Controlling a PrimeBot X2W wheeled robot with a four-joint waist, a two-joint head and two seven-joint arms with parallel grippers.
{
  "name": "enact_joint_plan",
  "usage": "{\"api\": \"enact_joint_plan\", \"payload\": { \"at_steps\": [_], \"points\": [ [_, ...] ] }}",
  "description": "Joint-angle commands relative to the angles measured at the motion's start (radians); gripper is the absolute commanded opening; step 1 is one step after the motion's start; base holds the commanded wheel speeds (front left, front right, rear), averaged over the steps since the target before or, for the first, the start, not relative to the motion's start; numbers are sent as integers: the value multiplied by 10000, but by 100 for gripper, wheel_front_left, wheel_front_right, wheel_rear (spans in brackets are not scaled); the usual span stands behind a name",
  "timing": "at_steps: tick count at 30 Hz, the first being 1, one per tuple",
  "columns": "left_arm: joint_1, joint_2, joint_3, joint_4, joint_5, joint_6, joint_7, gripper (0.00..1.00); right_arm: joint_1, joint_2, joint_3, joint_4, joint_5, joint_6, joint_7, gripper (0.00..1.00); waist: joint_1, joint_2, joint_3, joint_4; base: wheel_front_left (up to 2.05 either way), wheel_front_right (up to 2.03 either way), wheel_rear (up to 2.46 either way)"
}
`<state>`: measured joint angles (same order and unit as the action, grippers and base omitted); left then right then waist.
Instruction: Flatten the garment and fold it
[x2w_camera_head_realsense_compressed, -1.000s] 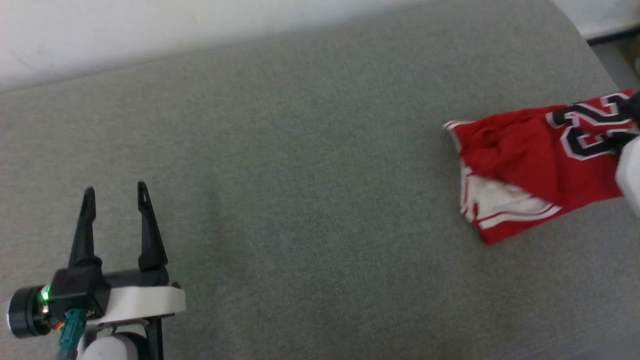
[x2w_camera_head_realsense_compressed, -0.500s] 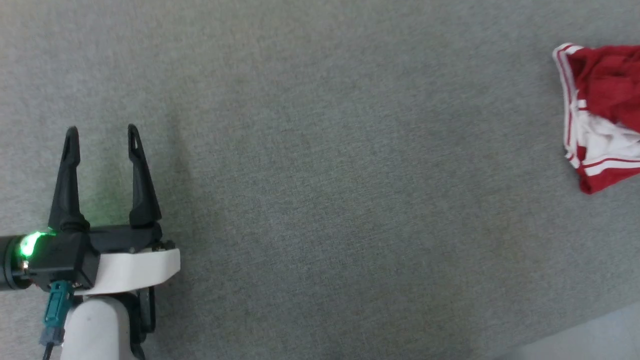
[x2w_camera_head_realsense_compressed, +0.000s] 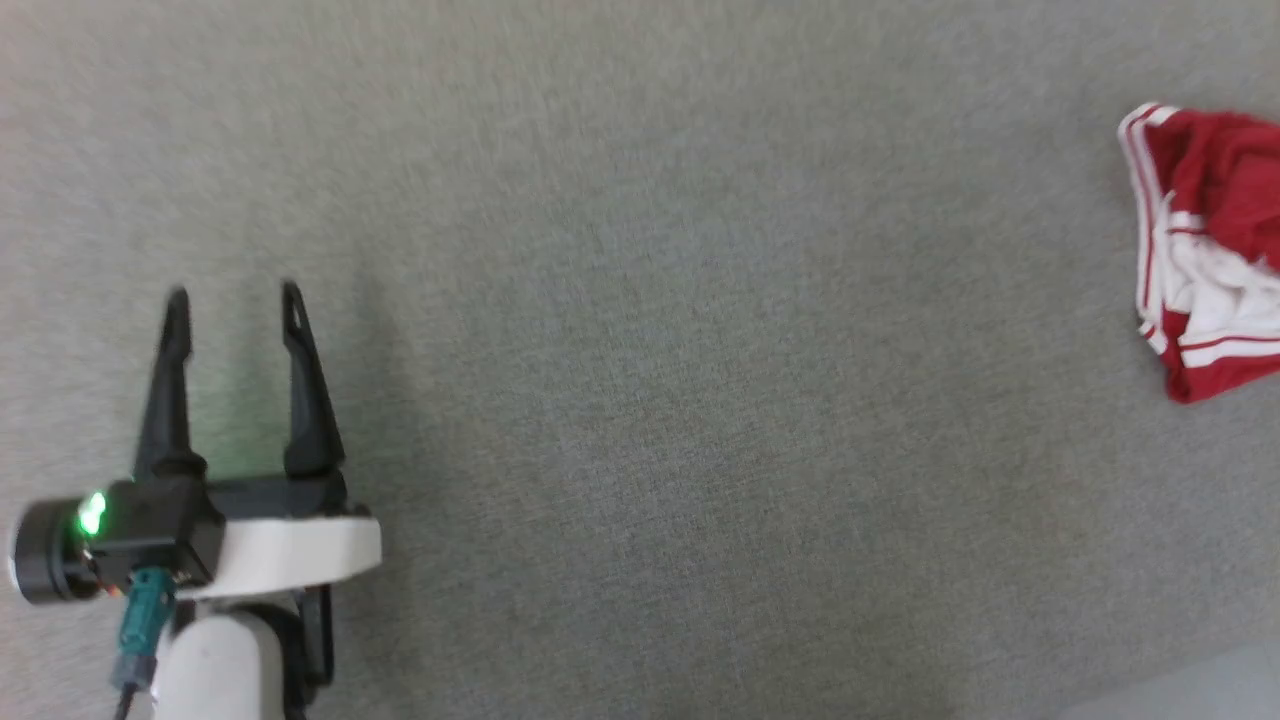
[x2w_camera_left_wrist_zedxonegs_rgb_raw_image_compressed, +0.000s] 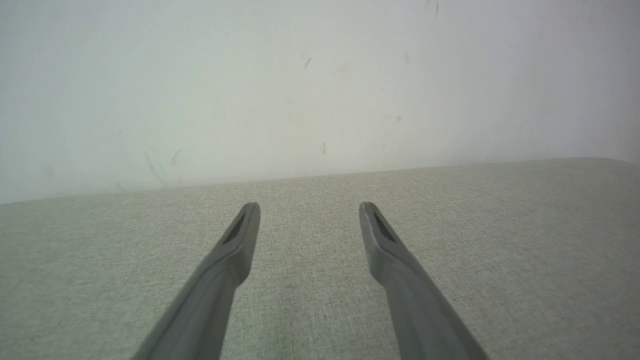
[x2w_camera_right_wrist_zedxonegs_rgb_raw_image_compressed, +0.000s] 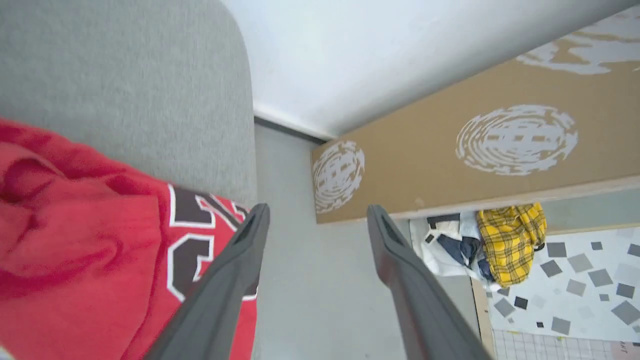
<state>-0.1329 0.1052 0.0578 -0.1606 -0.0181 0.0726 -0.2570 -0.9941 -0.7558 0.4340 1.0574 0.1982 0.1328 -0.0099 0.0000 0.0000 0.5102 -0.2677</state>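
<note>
Lower left in the head view, the left gripper (x2w_camera_head_realsense_compressed: 235, 300) gapes wide and empty over the grey woven fabric surface (x2w_camera_head_realsense_compressed: 700, 350). The crumpled red jersey T-shirt with white striped trim (x2w_camera_head_realsense_compressed: 1205, 250) lies at the right edge. In the right wrist view, the right gripper (x2w_camera_right_wrist_zedxonegs_rgb_raw_image_compressed: 317, 212) is spread wide and empty at its numbered edge.

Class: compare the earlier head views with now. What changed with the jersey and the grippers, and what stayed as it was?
The head camera moved, so the red jersey's shift toward that view's right edge is only partly a move of the jersey. The right gripper, a second ago at the jersey's numbered edge, now stands open and empty beside it: it seems to have let go. The left gripper stayed open and empty over the grey surface; the jersey is still crumpled.
</note>
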Motion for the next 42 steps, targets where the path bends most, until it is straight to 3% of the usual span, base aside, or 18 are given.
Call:
{"api": "enact_joint_plan", "payload": {
  "at_steps": [1,5,9,17,24,32,42],
  "points": [
    [260,-59,-19,113,-100,62,-47,100,-263,93,-407,-104,-318,-21,-800,100,0,0,-1274,375,0,0,0],
    [637,-178,60,272,-216,142,-47,100,-290,478,-1460,-398,-680,-21,-2099,100,0,0,-2032,560,0,0,0],
    [1038,-281,104,455,-316,165,-47,100,59,1003,-2457,-1446,-1331,-21,-2483,100,0,0,-2675,791,0,0,0],
    [1477,-400,201,836,-413,137,-47,100,2470,2854,-4232,-5774,-1476,-21,-2516,100,0,0,-3634,1349,0,0,0],
    [1739,-459,215,1186,-464,2,-47,100,4906,4601,-4562,-8441,-1071,-21,-2517,100,0,0,-4291,1781,0,0,0],
    [2136,-496,210,1477,-425,-144,-47,100,7235,5735,-4056,-9369,-458,-21,-2518,100,0,0,-4965,2219,0,0,0],
    [2738,-523,108,1641,-365,-288,-47,100,9618,6460,-4206,-9582,-189,-21,-2518,100,0,0,-5656,2493,0,0,0]
  ]
}}
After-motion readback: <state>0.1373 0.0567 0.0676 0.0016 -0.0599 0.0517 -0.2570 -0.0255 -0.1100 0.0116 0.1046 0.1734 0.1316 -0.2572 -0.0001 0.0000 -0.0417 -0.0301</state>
